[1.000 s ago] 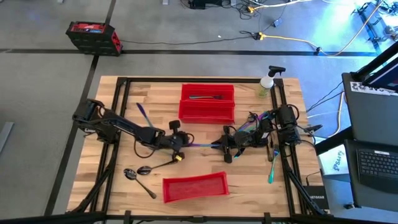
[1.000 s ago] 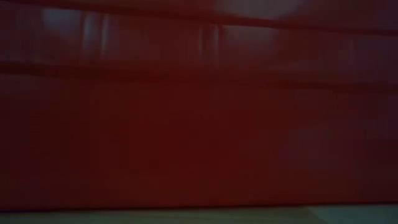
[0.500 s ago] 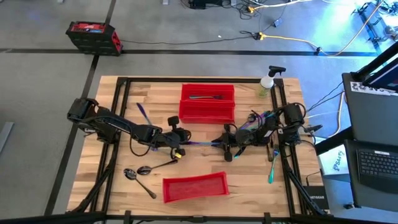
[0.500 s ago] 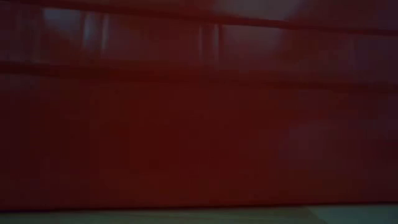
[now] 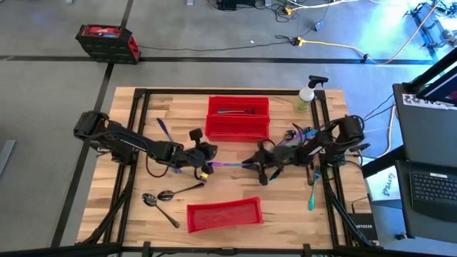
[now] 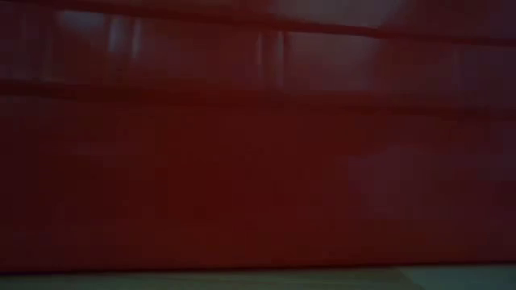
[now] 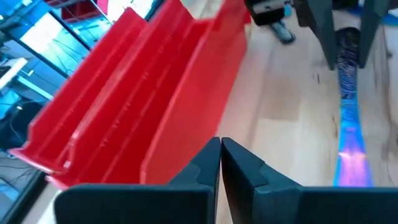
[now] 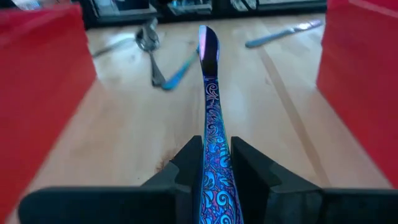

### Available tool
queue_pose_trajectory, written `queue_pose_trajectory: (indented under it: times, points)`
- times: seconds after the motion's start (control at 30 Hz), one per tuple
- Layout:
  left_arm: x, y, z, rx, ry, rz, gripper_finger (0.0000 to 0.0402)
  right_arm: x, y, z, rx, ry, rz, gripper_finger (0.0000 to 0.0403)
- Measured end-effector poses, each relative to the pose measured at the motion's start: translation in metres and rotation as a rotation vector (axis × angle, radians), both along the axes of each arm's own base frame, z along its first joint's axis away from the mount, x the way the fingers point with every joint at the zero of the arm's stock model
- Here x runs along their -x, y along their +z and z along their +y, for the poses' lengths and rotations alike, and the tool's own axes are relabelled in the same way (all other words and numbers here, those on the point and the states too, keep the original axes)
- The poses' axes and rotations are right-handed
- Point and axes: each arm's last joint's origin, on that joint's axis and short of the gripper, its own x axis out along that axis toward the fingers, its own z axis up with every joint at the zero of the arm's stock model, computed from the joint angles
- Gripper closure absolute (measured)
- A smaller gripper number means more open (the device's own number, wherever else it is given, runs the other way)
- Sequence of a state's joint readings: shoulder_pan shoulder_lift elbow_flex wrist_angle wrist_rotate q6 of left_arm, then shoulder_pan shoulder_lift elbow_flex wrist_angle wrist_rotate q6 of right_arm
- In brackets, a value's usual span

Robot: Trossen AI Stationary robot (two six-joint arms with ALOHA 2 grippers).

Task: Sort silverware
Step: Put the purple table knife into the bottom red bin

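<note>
Three red bins on the table in the high view: two side by side at twelve o'clock, the far one point(image 5: 238, 106) with one dark utensil point(image 5: 236, 111) lying in it, the near one point(image 5: 237, 128) just beside it; a third bin point(image 5: 223, 215) at six o'clock; two spoons point(image 5: 158, 203) lie at about seven o'clock, close together; one purple piece point(image 5: 165, 130) sits at ten o'clock behind the left arm; one teal piece point(image 5: 313, 191) at four o'clock by the right rail; a small cluster of iridescent pieces point(image 5: 294, 135) at two o'clock, too tangled to count; one spray bottle point(image 5: 307, 93) in the far right corner; right gripper point(image 8: 216, 163) is at table centre, fingers clamped on the patterned handle of an iridescent knife point(image 8: 211, 112), which lies level above the wood; left gripper point(image 7: 221, 163) is just at nine o'clock of that knife's tip, fingers pressed together on nothing, the blade beside them; low view shows only a red bin wall point(image 6: 258, 145)
</note>
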State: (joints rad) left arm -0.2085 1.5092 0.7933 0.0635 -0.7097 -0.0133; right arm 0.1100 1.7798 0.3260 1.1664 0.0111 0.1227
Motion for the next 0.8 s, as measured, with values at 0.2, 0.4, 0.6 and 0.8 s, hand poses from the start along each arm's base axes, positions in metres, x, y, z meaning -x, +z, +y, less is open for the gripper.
queue_pose_trajectory:
  times: [0.2,0.4,0.6,0.8]
  points:
    - [0.016,0.032,0.003,0.041,0.034,-0.112,0.0402,0.002,0.015,0.002,-0.055,0.021,-0.021,0.0354]
    - [0.04,0.072,0.005,-0.039,0.035,-0.208,0.0402,-0.008,0.029,0.017,-0.069,0.034,0.085,0.0354]
    - [0.074,0.101,0.009,-0.024,-0.011,-0.261,0.0402,-0.038,0.056,0.045,-0.015,0.018,0.144,0.0355]
    - [0.126,0.118,0.009,0.074,-0.225,-0.386,0.0402,-0.062,0.097,0.07,0.017,-0.032,0.105,0.0355]
